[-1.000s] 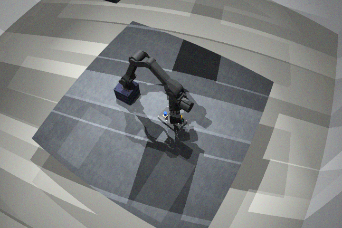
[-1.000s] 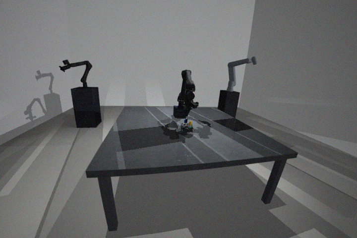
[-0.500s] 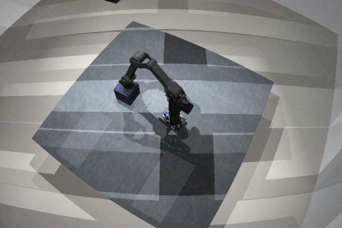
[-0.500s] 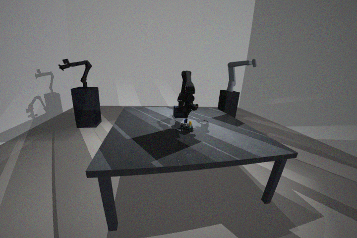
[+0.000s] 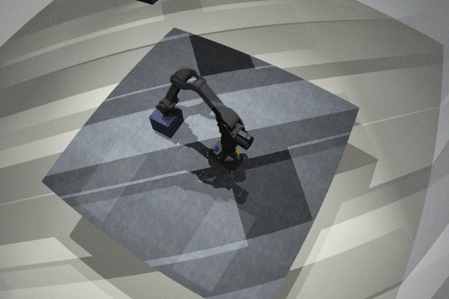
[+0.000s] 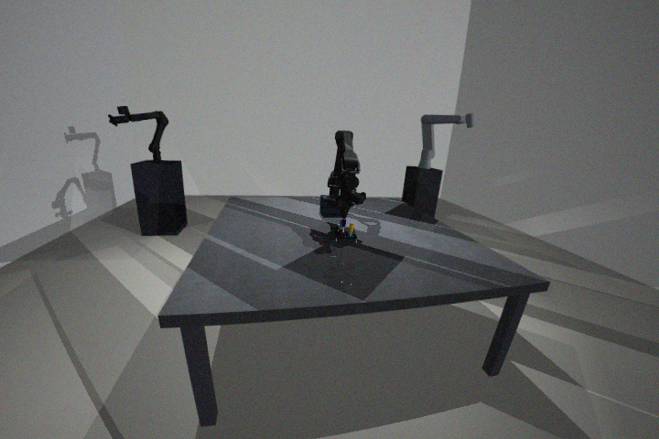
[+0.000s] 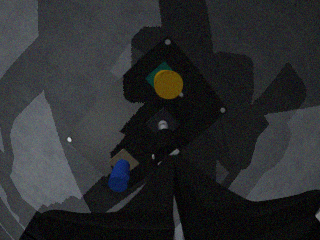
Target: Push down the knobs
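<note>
The circuit board (image 7: 200,107) is dark, with pale dots at its corners. The yellow knob (image 5: 237,152) (image 6: 351,227) (image 7: 168,85) stands over a teal potentiometer (image 7: 156,76). The blue knob (image 5: 217,149) (image 6: 340,223) (image 7: 119,177) stands over a tan potentiometer (image 7: 124,159). I cannot tell how far down either knob sits. My gripper (image 7: 171,162) is shut and empty, its tips over the board's near edge in the wrist view, right of the blue knob and below the yellow one. The tips cover part of a dark part with a white mark.
A short metal shaft (image 7: 162,124) stands between the two knobs. The arm's blue base box (image 5: 166,122) (image 6: 331,207) is on the table (image 5: 143,218) (image 6: 226,289), left of the board in the top view. Two other arms on dark pedestals (image 6: 159,198) (image 6: 421,191) stand beyond the table.
</note>
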Available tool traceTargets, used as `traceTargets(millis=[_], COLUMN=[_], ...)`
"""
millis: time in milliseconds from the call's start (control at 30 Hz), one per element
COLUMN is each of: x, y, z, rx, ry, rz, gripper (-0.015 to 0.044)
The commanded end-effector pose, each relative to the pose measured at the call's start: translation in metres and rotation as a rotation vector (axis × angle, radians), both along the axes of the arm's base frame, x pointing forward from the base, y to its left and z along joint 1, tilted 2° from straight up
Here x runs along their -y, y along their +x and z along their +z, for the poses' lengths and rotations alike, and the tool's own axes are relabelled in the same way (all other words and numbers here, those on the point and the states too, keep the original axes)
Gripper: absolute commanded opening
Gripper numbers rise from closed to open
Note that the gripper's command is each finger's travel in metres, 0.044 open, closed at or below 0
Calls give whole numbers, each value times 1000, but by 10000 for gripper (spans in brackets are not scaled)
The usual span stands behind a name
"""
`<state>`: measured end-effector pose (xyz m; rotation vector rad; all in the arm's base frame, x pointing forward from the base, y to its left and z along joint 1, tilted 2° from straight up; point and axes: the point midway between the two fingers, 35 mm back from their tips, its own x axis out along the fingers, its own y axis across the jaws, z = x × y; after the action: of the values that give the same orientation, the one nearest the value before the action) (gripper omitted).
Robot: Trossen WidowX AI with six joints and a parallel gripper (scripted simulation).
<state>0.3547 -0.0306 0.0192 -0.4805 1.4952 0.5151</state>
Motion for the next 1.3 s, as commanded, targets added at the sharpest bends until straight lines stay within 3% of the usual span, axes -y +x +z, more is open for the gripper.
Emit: traceTargets(millis=[0, 1267], x=[-1, -1], y=[-1, -1], z=[-2, -7], rx=[-3, -3], ry=[4, 4], rz=[4, 4], gripper=[0, 0])
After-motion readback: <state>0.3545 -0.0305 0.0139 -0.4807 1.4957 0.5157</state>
